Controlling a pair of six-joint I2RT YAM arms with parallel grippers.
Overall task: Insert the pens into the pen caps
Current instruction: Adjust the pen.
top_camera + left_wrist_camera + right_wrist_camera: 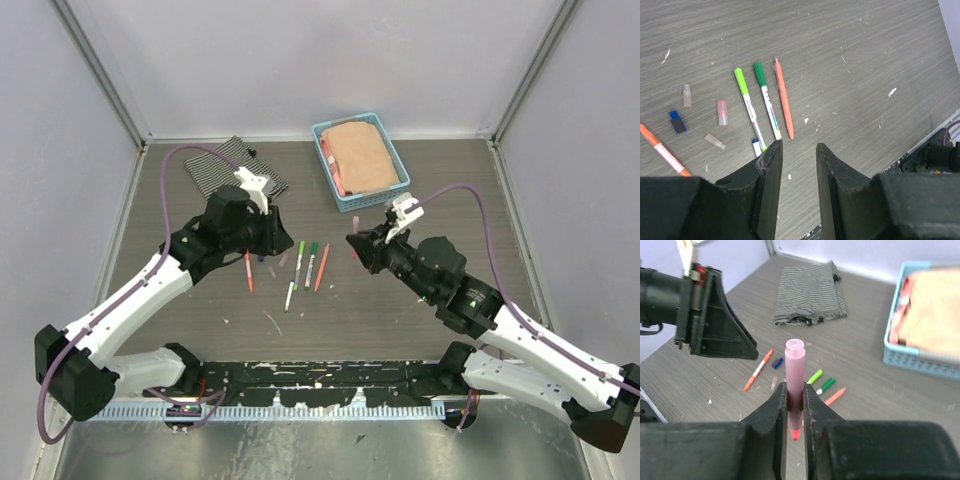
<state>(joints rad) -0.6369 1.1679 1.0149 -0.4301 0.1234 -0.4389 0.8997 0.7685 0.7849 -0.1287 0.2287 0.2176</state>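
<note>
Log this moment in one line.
left gripper: open, empty | right gripper: shut on pink plastic marker pen | grey table: light-green-capped white pen, dark-green-capped white pen, slim orange-red pen, dark blue plastic cap

On the table (400, 320), a row of three pens (769, 106) lies side by side at the centre, between my left gripper (797, 145) and my right gripper (795, 387). Left of the row lie a few loose caps (722, 112), then a lone pen (662, 150). An upright pen (794, 365) stands pinched in my right jaws. Behind the row, to the right, a basket (325, 135) holds a cloth (362, 155). A folded cloth (215, 165) lies far back on the left.
</note>
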